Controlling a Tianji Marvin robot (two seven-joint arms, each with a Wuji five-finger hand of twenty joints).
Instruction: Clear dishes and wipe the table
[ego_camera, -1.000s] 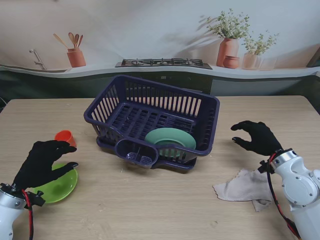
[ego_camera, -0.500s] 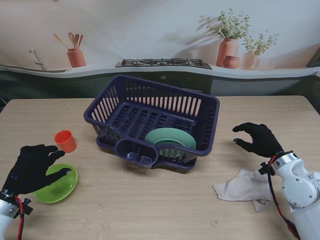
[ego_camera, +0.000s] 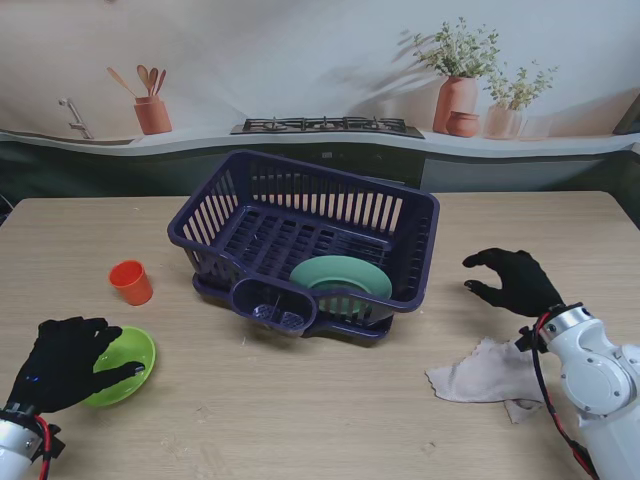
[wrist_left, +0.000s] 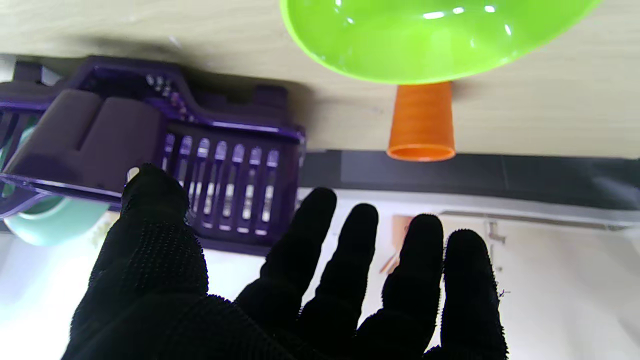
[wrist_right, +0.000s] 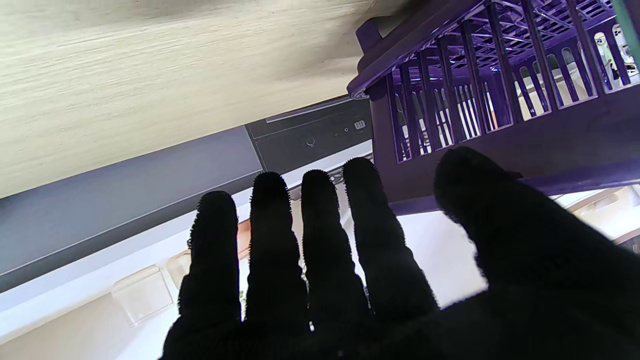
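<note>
A lime-green plate (ego_camera: 128, 360) lies on the table at the near left, and an orange cup (ego_camera: 131, 282) stands upright just beyond it. My left hand (ego_camera: 62, 362) hovers over the plate's left edge, fingers spread and holding nothing. In the left wrist view the plate (wrist_left: 435, 40) and cup (wrist_left: 422, 125) lie past the spread fingers (wrist_left: 360, 240) of that hand (wrist_left: 280, 300). A purple dish rack (ego_camera: 215, 215) in the middle holds a teal plate (ego_camera: 342, 277). My right hand (ego_camera: 512, 280) hangs open to the right of the rack. A beige cloth (ego_camera: 490, 372) lies crumpled near it, closer to me.
The rack's cutlery cup (ego_camera: 272, 303) juts toward me. In the right wrist view the rack wall (wrist_right: 500, 100) lies close beyond my right hand (wrist_right: 350, 280). The table's far edge (ego_camera: 520, 194) meets a dark counter front.
My left hand has drawn back toward me and leftward, away from the orange cup, uncovering the cup. The right hand has hardly moved.
</note>
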